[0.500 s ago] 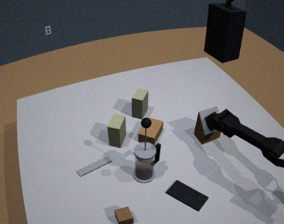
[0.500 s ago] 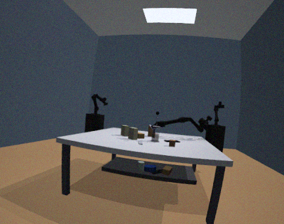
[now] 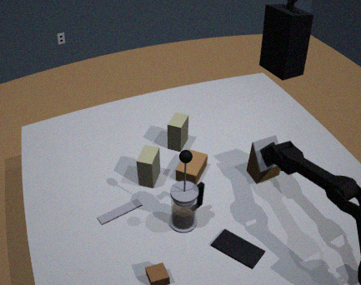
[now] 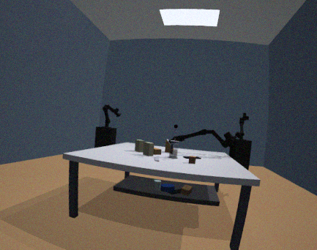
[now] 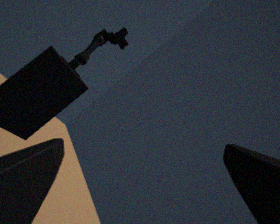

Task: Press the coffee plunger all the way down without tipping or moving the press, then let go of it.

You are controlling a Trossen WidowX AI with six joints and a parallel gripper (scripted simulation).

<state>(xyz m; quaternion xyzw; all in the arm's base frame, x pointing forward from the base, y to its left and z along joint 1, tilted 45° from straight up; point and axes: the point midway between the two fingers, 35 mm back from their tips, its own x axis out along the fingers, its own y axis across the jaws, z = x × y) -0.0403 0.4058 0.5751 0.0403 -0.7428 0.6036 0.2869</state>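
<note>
On the worktop [image 3: 73, 246] [image 4: 112, 158], the press [image 3: 183, 212] [image 4: 173, 154] stands upright, well inside the edges. The arm [image 3: 323, 177] [image 4: 196, 132] reaches in from one side and ends well apart from the press. The stand [image 3: 255, 172] [image 4: 168, 147] lies beneath or behind the tool [image 3: 269, 154] [image 4: 172, 140] [image 5: 143, 146] in the top view; contact between the two cannot be told. The tool is wide, with nothing between its fingers. The block [image 3: 197, 160] [image 4: 157, 151] sits close to the press on the worktop. The rod [image 3: 185, 177] stands tall above the lid [image 3: 184, 192], and the knob [image 3: 186, 157] [image 4: 176, 126] tops it; the plunger is judged unpressed.

The step in hand is assessed as the approach. The next move calls for bringing the tool above the knob, centring it there and then pushing straight down. Principal risk: a sideways push on the rod could tip or shift the press. Release follows only at full depth.
</note>
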